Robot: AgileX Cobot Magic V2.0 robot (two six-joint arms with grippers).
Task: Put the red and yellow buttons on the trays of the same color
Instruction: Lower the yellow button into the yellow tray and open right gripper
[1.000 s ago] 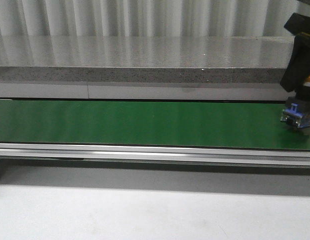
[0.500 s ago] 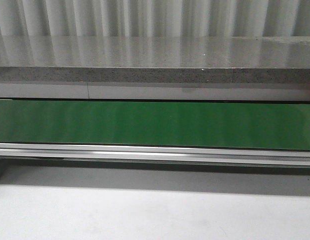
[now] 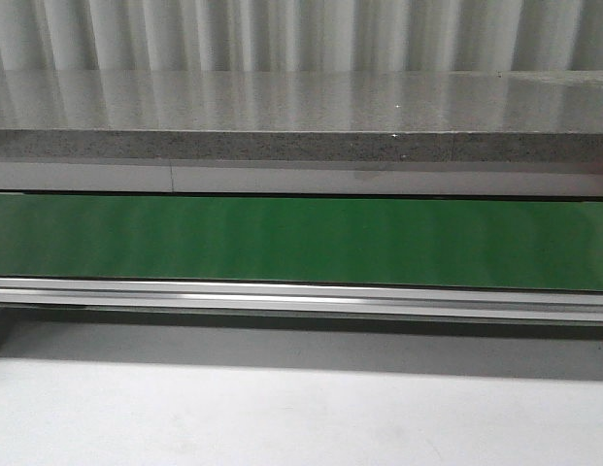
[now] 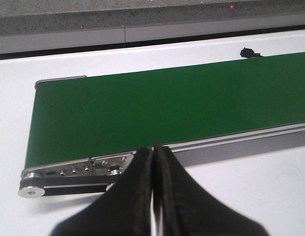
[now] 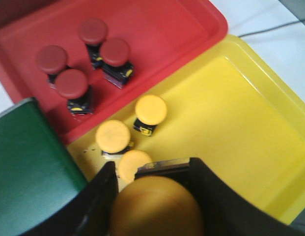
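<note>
Red tray (image 5: 162, 29) — four red buttons (image 5: 72, 83), yellow tray (image 5: 231, 113) — three loose

Four red buttons (image 5: 100, 56) on red tray (image 5: 162, 29); three yellow buttons (image 5: 151, 109) on yellow tray (image 5: 240, 123).

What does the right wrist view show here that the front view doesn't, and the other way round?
Only the right wrist view shows the red tray with four red buttons, the yellow tray with three yellow buttons, and the right gripper shut on another yellow button above the yellow tray. Only the front view shows the grey stone ledge behind the belt and the ribbed wall. Both show the green belt, bare in each.
</note>
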